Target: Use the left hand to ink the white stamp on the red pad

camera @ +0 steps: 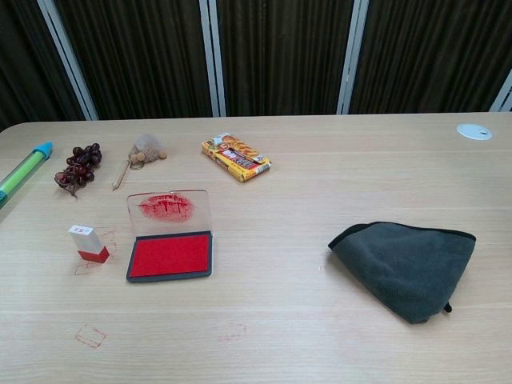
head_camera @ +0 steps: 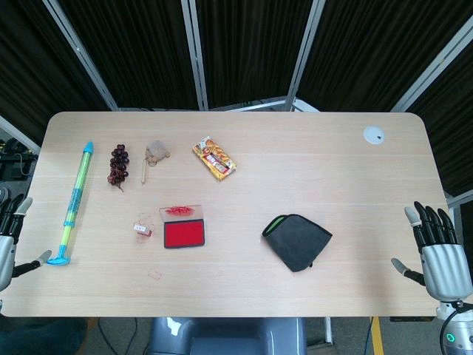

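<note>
The white stamp [head_camera: 142, 229] [camera: 88, 242], white on top with a red base, stands on the table just left of the red ink pad [head_camera: 183, 234] [camera: 170, 255]. The pad lies open, its clear lid [camera: 168, 210] folded back behind it. My left hand [head_camera: 10, 235] hangs at the table's left edge, fingers spread and holding nothing, well left of the stamp. At the right edge my right hand [head_camera: 438, 250] is likewise spread and empty. Neither hand shows in the chest view.
A blue-green tube [head_camera: 74, 201] lies near the left edge, between my left hand and the stamp. Behind sit dark grapes [head_camera: 118, 165], a small tan toy [head_camera: 156, 152] and a snack packet [head_camera: 214, 158]. A dark folded cloth [head_camera: 297, 239] lies right of the pad. Faint red stamp marks [camera: 90, 336] dot the front.
</note>
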Controlling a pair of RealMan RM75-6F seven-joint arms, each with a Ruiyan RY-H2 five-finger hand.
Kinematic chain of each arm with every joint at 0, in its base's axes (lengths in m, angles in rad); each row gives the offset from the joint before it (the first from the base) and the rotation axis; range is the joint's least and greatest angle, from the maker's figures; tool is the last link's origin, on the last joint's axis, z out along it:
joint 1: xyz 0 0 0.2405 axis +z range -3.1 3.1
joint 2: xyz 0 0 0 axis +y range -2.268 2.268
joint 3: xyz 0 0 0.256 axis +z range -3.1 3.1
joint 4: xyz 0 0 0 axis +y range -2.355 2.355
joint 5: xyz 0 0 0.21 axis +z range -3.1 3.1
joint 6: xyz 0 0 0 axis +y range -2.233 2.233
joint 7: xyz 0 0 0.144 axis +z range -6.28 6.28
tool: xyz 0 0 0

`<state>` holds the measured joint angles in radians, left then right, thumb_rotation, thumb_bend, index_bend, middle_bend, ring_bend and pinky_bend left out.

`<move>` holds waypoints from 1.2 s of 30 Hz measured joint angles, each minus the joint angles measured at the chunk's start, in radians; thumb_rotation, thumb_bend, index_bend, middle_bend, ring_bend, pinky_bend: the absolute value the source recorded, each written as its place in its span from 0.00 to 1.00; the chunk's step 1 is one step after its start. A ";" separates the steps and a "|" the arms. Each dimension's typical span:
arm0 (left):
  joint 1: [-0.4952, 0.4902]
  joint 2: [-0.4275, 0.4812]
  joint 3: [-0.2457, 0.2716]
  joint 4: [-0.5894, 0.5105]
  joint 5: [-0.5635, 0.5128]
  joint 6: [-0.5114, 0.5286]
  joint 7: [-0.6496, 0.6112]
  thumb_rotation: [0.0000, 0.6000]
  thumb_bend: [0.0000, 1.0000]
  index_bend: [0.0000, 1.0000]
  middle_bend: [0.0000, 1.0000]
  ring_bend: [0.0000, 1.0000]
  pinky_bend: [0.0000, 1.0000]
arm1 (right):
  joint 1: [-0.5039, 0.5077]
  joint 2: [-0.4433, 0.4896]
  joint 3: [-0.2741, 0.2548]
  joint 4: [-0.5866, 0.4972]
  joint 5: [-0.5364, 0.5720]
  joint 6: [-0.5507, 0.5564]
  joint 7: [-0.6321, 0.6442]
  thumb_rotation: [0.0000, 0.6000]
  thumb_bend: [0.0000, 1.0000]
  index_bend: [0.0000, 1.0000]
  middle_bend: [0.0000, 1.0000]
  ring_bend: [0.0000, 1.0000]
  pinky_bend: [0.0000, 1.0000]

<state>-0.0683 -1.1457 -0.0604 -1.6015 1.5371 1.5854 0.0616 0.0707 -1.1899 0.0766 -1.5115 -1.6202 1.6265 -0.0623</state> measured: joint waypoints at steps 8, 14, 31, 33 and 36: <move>-0.003 -0.002 0.004 0.007 0.006 -0.011 0.022 1.00 0.10 0.00 0.00 0.49 0.58 | -0.002 0.002 -0.004 -0.003 0.000 -0.003 -0.002 1.00 0.00 0.00 0.00 0.00 0.00; -0.036 0.009 0.006 -0.038 -0.030 -0.108 0.030 1.00 0.19 0.06 0.09 0.78 0.83 | 0.001 0.006 -0.002 -0.009 0.021 -0.027 -0.001 1.00 0.00 0.00 0.00 0.00 0.00; -0.287 -0.146 -0.053 0.024 -0.178 -0.472 0.179 1.00 0.19 0.30 0.28 0.81 0.86 | 0.024 -0.001 0.014 0.010 0.071 -0.082 0.004 1.00 0.00 0.00 0.00 0.00 0.00; -0.306 -0.169 -0.049 0.061 -0.171 -0.494 0.140 1.00 0.19 0.31 0.29 0.81 0.86 | 0.023 -0.001 0.014 0.011 0.073 -0.082 0.004 1.00 0.00 0.00 0.00 0.00 0.00; -0.331 -0.199 -0.036 0.115 -0.144 -0.523 0.100 1.00 0.19 0.34 0.31 0.81 0.86 | 0.023 -0.003 0.012 0.013 0.075 -0.086 -0.002 1.00 0.00 0.00 0.00 0.00 0.00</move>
<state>-0.3994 -1.3442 -0.0966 -1.4866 1.3926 1.0619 0.1613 0.0936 -1.1929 0.0886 -1.4987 -1.5450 1.5406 -0.0646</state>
